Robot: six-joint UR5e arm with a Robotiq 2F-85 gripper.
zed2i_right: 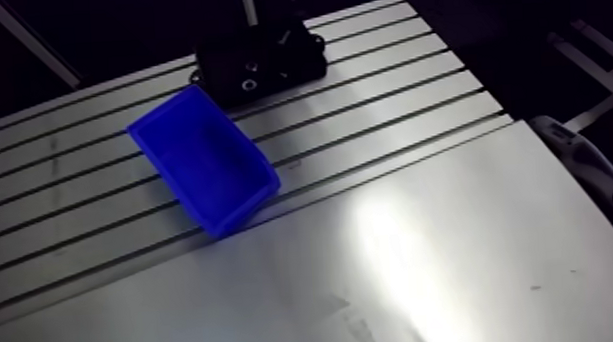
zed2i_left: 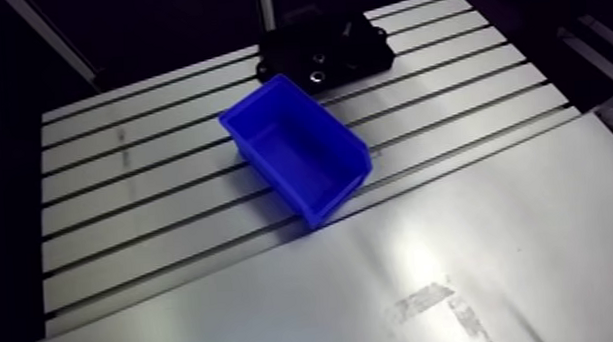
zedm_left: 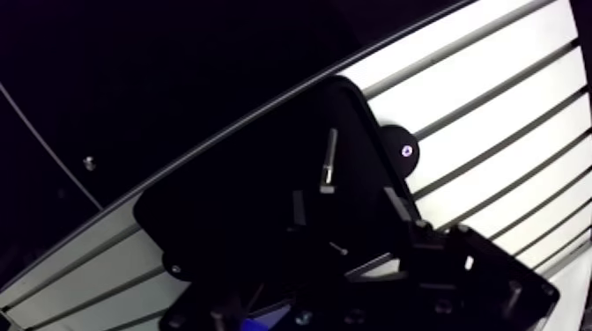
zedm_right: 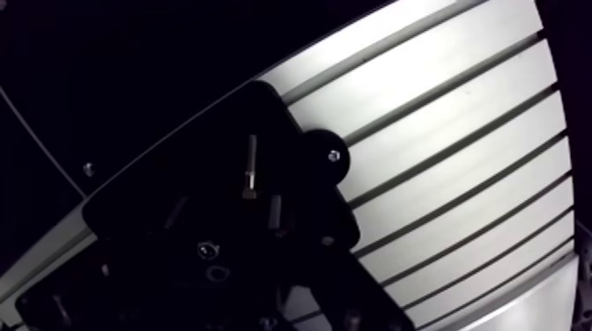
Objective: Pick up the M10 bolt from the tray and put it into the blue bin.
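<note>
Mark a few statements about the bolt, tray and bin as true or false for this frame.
1. A bolt lies in the black tray. True.
2. The blue bin stands on the slotted table. True.
3. The blue bin already holds a bolt. False: the bin looks empty.
4. The black tray sits inside the blue bin. False: it rests on the slotted table, beyond the bin.

One blue bin [zed2i_left: 334,194], one black tray [zed2i_left: 359,52], one long bolt [zedm_left: 328,160]; smaller pieces [zed2i_left: 316,79] too dark to count.
</note>
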